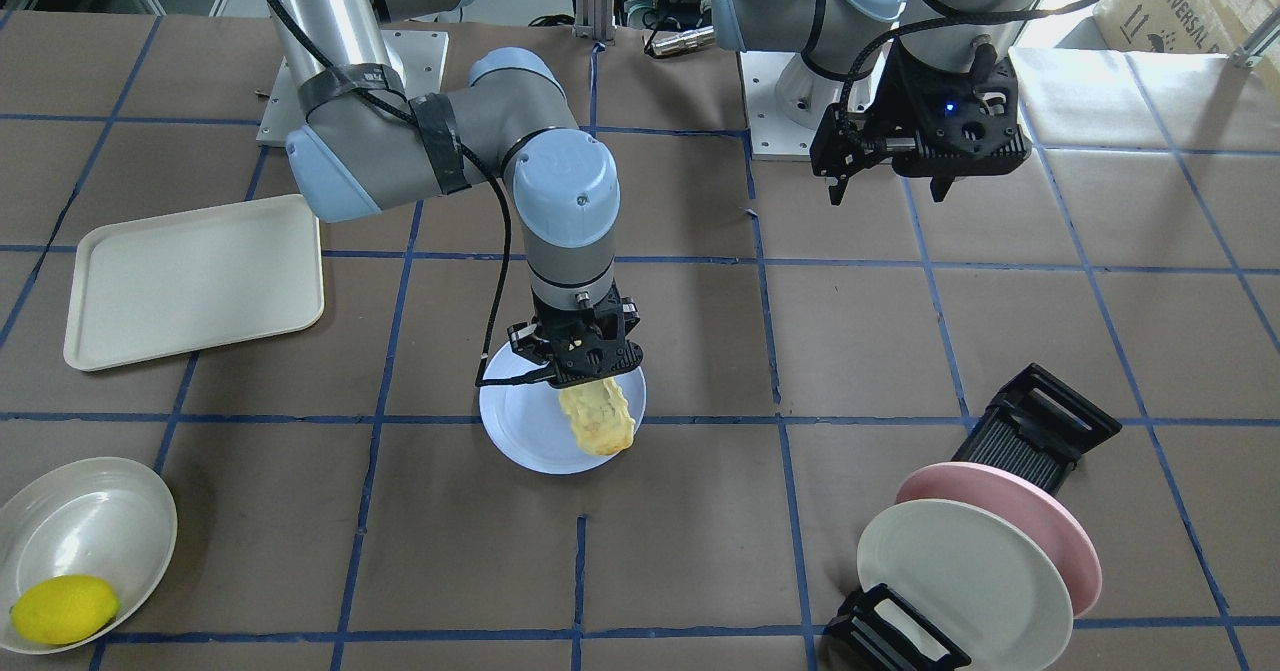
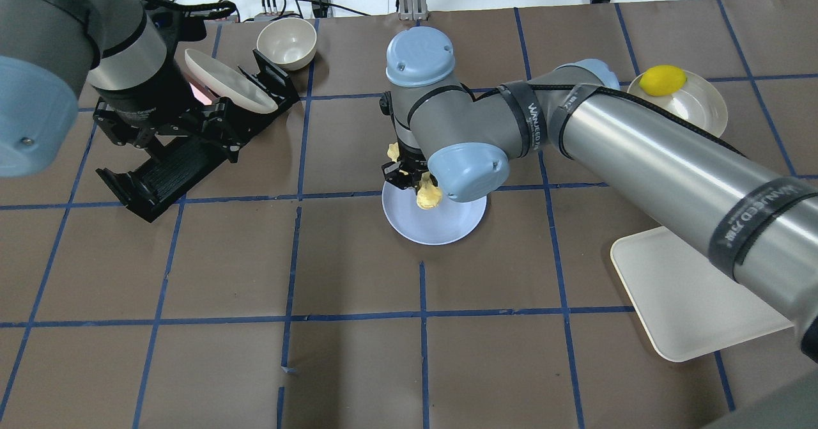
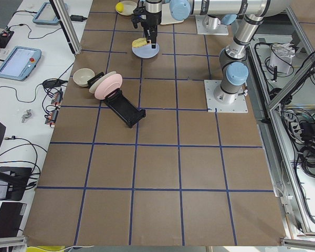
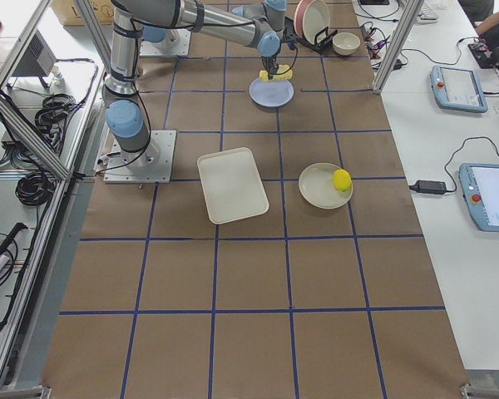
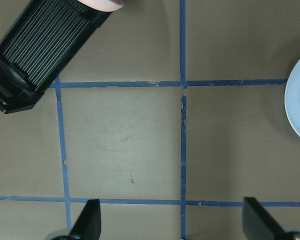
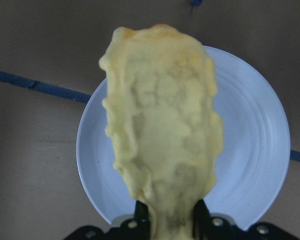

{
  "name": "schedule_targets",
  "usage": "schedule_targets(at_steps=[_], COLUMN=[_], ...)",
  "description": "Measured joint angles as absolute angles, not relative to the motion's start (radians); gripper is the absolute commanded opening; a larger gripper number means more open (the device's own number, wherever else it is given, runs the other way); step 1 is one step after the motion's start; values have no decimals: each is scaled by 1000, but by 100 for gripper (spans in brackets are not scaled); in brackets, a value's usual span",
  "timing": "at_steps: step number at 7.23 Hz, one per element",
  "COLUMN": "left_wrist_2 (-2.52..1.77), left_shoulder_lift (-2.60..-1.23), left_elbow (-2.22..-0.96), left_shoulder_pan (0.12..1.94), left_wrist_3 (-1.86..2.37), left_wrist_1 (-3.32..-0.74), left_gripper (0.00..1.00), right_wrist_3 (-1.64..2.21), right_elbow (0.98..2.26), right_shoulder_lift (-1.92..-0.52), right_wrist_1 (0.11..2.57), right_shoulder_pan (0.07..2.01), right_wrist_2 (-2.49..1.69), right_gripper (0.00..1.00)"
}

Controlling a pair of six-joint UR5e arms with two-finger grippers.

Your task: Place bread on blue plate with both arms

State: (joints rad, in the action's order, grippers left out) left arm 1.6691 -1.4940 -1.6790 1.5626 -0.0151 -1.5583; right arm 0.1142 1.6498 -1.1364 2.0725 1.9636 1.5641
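Observation:
The bread (image 1: 598,416) is a bumpy pale-yellow loaf with a golden-brown end. My right gripper (image 1: 585,366) is shut on one end of it and holds it over the blue plate (image 1: 525,431), free end pointing sideways. I cannot tell whether that end touches the plate. In the right wrist view the bread (image 6: 162,135) covers the middle of the plate (image 6: 255,145). In the overhead view the bread (image 2: 427,197) shows under the right wrist, above the plate (image 2: 441,227). My left gripper (image 1: 888,193) is open and empty, raised near its base; its fingertips (image 5: 90,222) frame bare table.
A black dish rack (image 1: 1040,431) holds a pink plate (image 1: 1050,521) and an off-white plate (image 1: 960,571). A cream tray (image 1: 190,281) lies beside the right arm. A lemon (image 1: 62,608) sits in a cream bowl (image 1: 90,521). A small bowl (image 2: 286,42) stands behind the rack.

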Motion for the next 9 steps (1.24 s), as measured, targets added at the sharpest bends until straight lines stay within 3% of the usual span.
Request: schedule_targets(at_steps=[1,7,9], left_wrist_2=[1670,1673,1673], left_shoulder_lift=[-1480,-1478,-1481], left_elbow=[-1693,-1660,-1650], left_shoulder_pan=[1564,1546,1545], left_wrist_3=[-16,-24,-25], left_wrist_1=[-1572,-1599,-1610], left_gripper=[100,100,100], right_wrist_3=[114,100,44], right_elbow=[1655,1651,1659], right_shoulder_lift=[-1127,-1146,-1229], right_wrist_1=[2081,2071,2023], right_shoulder_pan=[1960,1925,1852], right_wrist_2=[1566,1568,1567], right_gripper=[100,100,100])
